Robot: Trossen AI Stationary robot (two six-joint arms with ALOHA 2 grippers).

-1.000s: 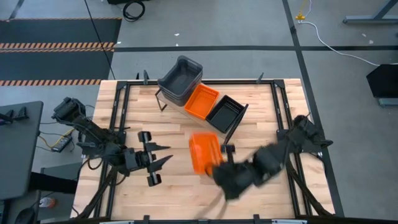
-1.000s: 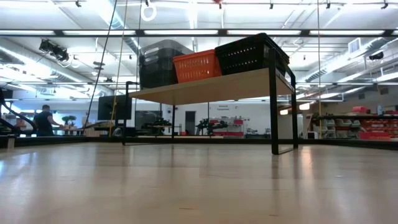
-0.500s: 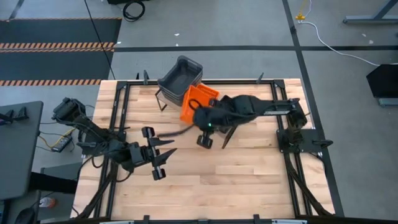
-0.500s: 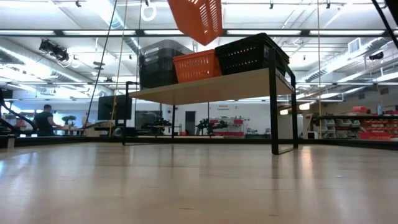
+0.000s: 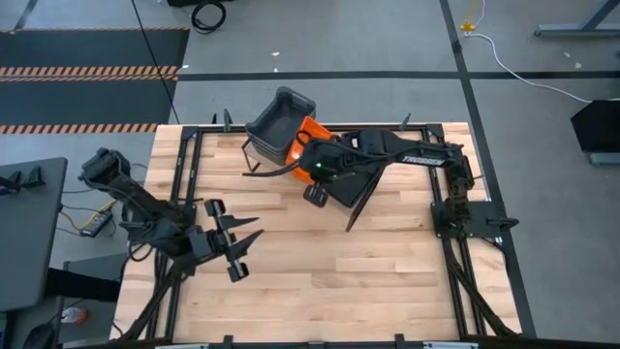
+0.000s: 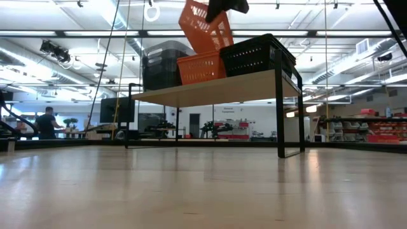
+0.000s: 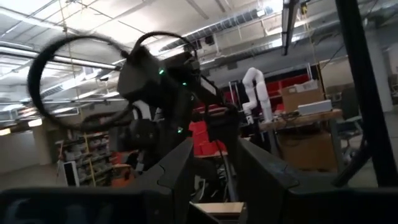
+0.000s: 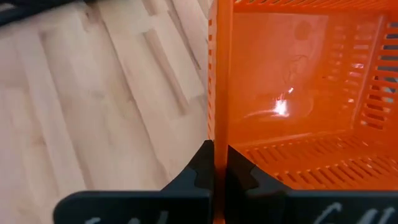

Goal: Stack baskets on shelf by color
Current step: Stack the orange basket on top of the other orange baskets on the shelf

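Orange slotted basket [image 6: 205,28] tilted, wall pinched by right gripper [image 8: 219,163], left gripper [image 5: 235,239] parted, empty

No text can be read anywhere. The right arm [image 5: 417,155] carries pale lettering along its forearm, too small to make out; the orange basket [image 8: 298,93] shows only a faint embossed mark.

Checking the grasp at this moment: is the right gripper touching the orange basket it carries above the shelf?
Touching. The right wrist view shows the right gripper shut on the orange basket, one finger on each side of its wall.
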